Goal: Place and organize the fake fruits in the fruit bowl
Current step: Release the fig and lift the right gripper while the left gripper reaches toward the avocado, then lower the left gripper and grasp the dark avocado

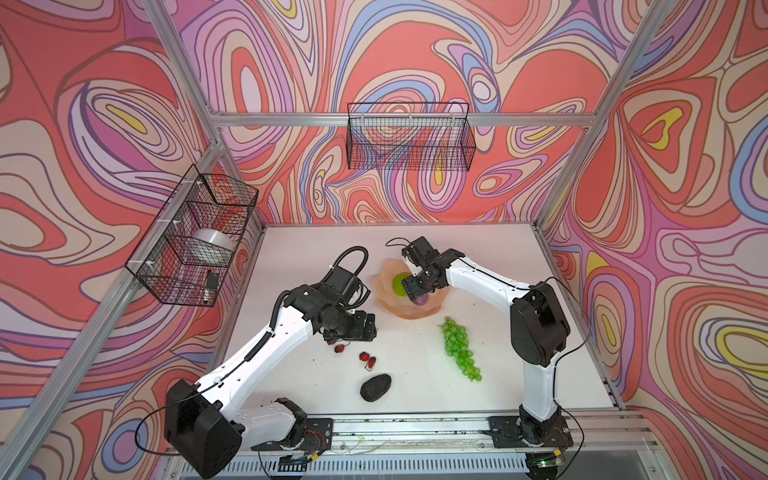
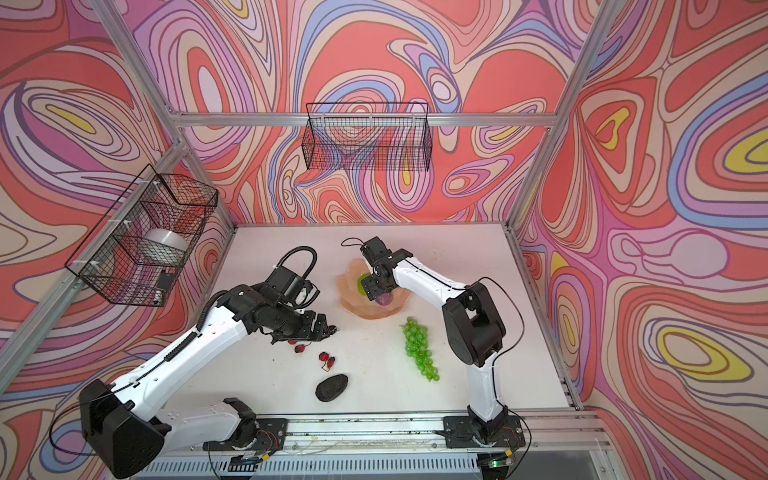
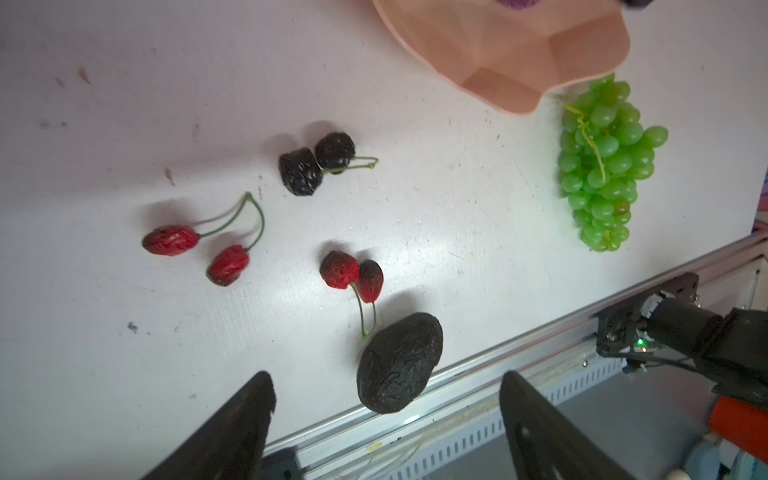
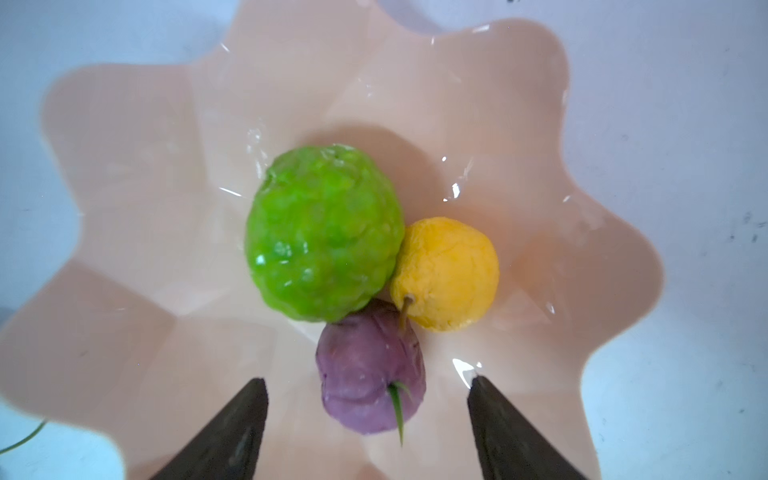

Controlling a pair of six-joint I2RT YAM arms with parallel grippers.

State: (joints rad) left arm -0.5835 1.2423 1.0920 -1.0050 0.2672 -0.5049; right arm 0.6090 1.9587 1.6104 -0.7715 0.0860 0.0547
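Right wrist: purple ball (image 4: 369,374) between fingers (image 4: 232,434)

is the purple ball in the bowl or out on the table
In: the purple ball lies inside the fruit bowl, beside the bumpy green ball.

Peach-pink bowl (image 4: 124,166) sits right under the right hand (image 4: 368,382). Inside, bumpy green ball (image 4: 324,237), lemon (image 4: 446,274) and purple ball (image 4: 370,374) huddle, touching; the purple one lies loose between its fingers (image 4: 232,432). Ahead of the left hand (image 3: 386,374), on the worktop (image 3: 104,353): dark avocado (image 3: 399,363) nearest, three cherry pairs (image 3: 351,274), grapes (image 3: 606,166) beside the bowl.
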